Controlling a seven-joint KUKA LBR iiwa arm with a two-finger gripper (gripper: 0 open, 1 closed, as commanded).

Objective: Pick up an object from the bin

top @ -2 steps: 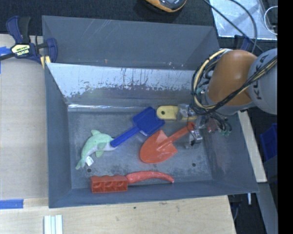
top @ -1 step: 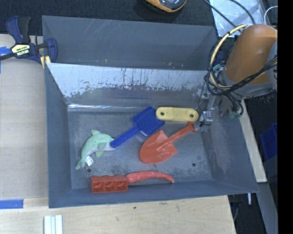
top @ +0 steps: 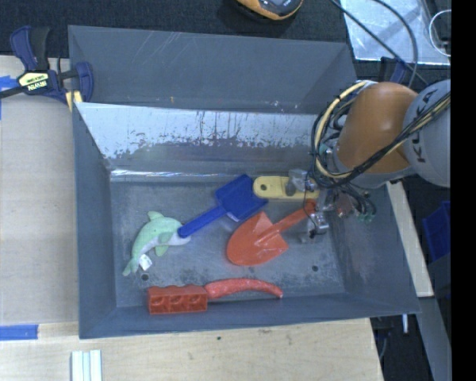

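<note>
The orange shovel (top: 256, 241) lies with its handle end at the gripper (top: 316, 222)

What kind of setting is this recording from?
Probably a robotics lab's grasping station: a grey metal bin of loose toys, like an orange shovel and green dolphin, with the arm's hand down inside.
</note>
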